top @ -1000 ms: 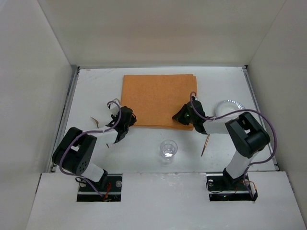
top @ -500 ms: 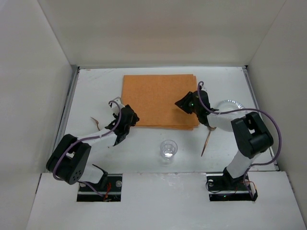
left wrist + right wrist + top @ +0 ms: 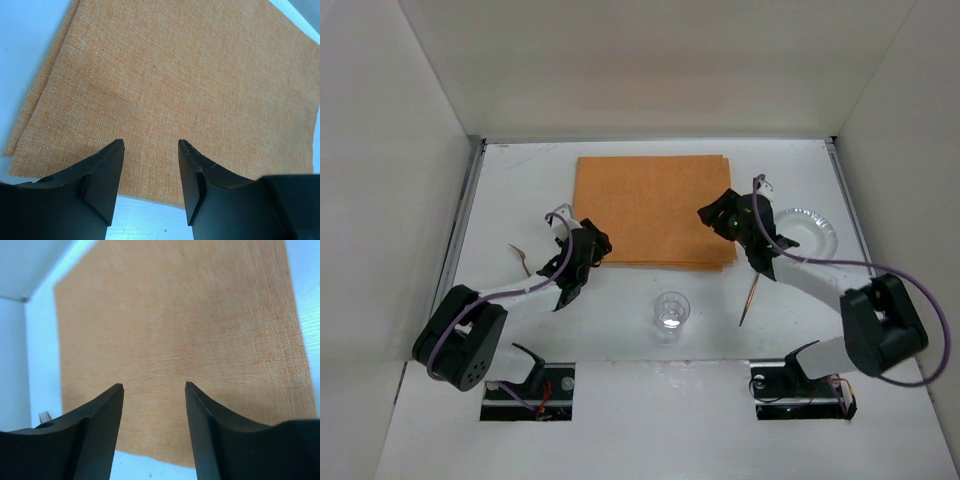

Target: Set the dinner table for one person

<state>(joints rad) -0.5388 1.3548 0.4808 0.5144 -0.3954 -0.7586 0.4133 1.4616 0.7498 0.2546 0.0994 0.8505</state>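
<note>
The dinner table (image 3: pixel 516 190) is a white top with an orange cloth (image 3: pixel 645 205) lying flat at its back middle. My left gripper (image 3: pixel 594 244) stands open just over the cloth's near left corner. In the left wrist view the left gripper (image 3: pixel 151 143) has nothing between its fingers and the cloth (image 3: pixel 175 75) spreads beyond them. My right gripper (image 3: pixel 714 213) is open above the cloth's right side. The right wrist view shows the right gripper (image 3: pixel 154 385) empty over the cloth (image 3: pixel 175 325).
A clear glass (image 3: pixel 671 311) stands in front of the cloth. A shiny round plate (image 3: pixel 810 228) lies at the right, partly behind my right arm. A thin copper-coloured spoon (image 3: pixel 751 299) lies near the right arm. A fork (image 3: pixel 520 254) rests at the left, its tines (image 3: pixel 45 416) visible.
My right gripper has opened, let go of the cloth's near right corner and lifted back and to the right. The left gripper has shifted slightly right and stayed open.
</note>
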